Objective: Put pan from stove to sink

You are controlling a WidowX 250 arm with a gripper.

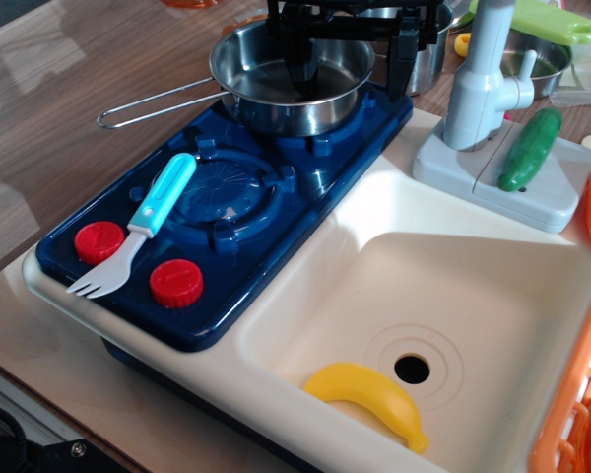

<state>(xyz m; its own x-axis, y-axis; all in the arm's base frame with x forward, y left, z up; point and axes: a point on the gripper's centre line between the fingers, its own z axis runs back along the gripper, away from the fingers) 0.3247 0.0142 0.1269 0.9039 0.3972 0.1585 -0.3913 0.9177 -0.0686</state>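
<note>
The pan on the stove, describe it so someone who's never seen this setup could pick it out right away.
Find the dark blue stove left of the cream sink. On its far burner sits the pan, under the black gripper. Unlike the taller pot behind it, it is shallow, with a long wire handle pointing left.

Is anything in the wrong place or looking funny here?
Yes. A fork lies across the stove, over a burner and between the red knobs. A banana sits in the sink beside the drain, and a cucumber rests on the faucet base.
</note>
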